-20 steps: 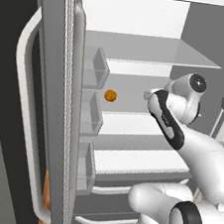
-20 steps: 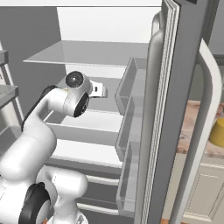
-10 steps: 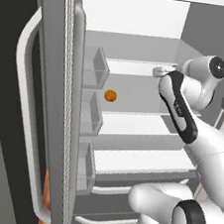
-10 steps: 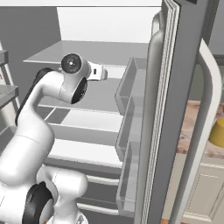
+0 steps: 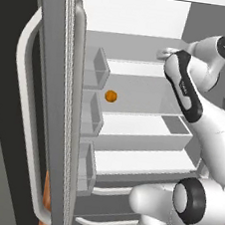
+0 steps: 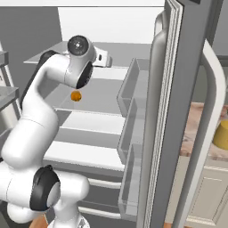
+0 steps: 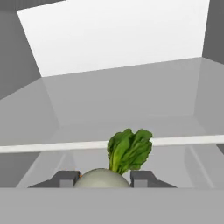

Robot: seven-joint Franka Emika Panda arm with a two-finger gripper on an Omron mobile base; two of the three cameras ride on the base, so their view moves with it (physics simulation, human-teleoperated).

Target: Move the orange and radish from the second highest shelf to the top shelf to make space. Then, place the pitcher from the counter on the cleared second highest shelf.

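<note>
- Pinching the radish [image 7: 101, 179] at the bottom centre of the hand view, the gripper [image 7: 101, 178] is seen with one finger on each side; green leaves stand up from it.
- The orange [image 5: 110, 96] is seen left of centre on the second shelf [image 5: 146, 96].
- The top shelf [image 7: 131, 118] is seen beyond the radish.

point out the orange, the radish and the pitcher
orange [image 5: 110, 96], left base view, middle of the ball
radish [image 7: 101, 179], hand view, pale bulb between the fingertips
pitcher [image 6: 221, 134], right base view, amber side wall
</note>
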